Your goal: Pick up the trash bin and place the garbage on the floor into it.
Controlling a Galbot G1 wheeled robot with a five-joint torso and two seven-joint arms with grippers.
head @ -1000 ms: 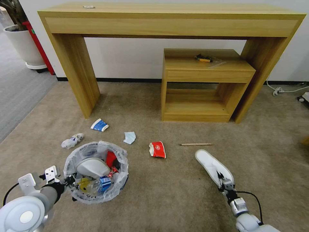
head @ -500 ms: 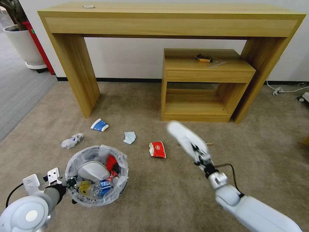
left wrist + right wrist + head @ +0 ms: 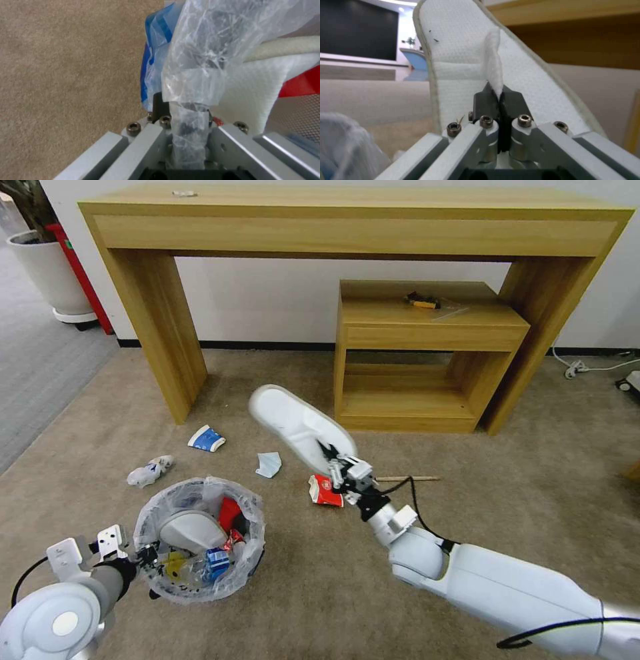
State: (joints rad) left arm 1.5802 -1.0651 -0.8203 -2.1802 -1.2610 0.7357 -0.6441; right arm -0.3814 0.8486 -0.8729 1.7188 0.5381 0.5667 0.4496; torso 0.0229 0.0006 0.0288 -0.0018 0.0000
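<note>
- Currently: right gripper (image 3: pixel 339 468) is pinching a white slipper (image 3: pixel 297 425) mid-frame, airborne over the floor (image 3: pixel 373 587).
- Left gripper (image 3: pixel 143 557) is clamping the trash bin (image 3: pixel 200 537) rim, lower left.
- Next, likely: carrying the slipper leftward above the bin, then releasing.

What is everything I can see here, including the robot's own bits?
trash bin: one, black with clear liner, on carpet, holding a slipper and wrappers
white slipper: one, lifted above the floor
paper cup: one, blue-white, on carpet
mask: one, pale blue, on carpet
red wrapper: one, on carpet
stick: one, wooden, on carpet
crumpled paper: one, white, on carpet
desk: one, wooden, at wall
left hand: clamped on bin rim
right hand: pinching slipper
</note>
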